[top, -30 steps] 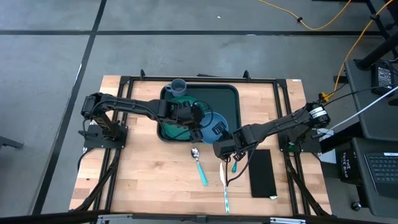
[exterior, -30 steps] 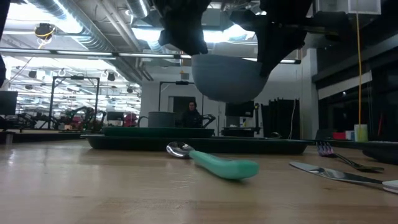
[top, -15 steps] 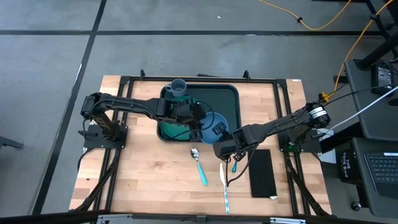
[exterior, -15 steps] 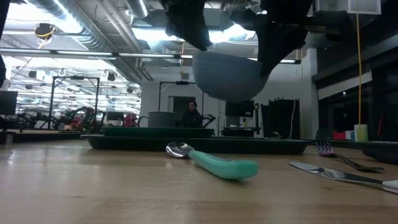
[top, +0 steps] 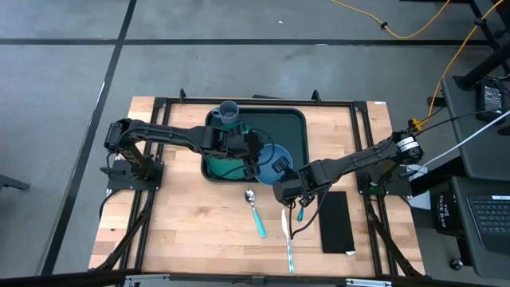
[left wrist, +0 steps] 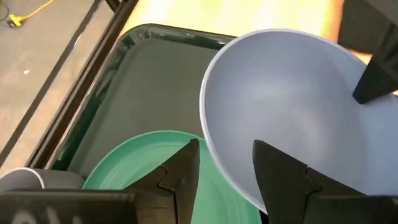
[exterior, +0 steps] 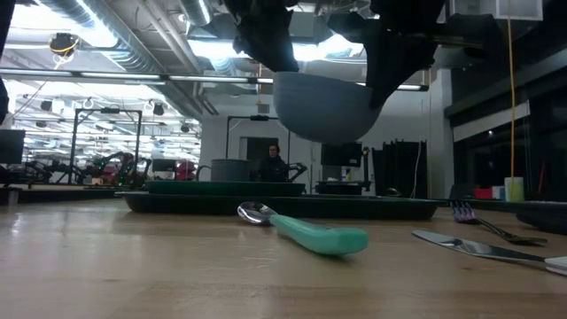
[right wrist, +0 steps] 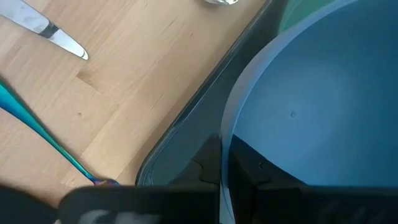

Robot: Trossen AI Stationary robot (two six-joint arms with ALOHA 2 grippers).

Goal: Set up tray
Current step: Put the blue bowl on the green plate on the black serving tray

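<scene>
My right end effector (right wrist: 225,177) is clenched on the rim of a pale blue bowl (exterior: 323,108), holding it in the air over the near edge of the tray (top: 295,131). My left end effector (left wrist: 227,171) has its fingers released and straddling the bowl's opposite rim, not yet gripping.

The risk I judge: if the right lets go before the left closes, the bowl drops, tips on the tray rim, and rolls onto the counter (top: 191,215). If both pull at once, the bowl could twist free.

The large dark tray sits at the far middle of the counter, holding a green plate (left wrist: 146,165) and a grey cup (top: 229,111).

On the wooden counter lie a teal-handled spoon (exterior: 306,232), a knife (top: 287,239), and a black napkin (top: 335,222).

Beyond is a workshop with ceiling pipes and a person (exterior: 273,164) far off.
</scene>
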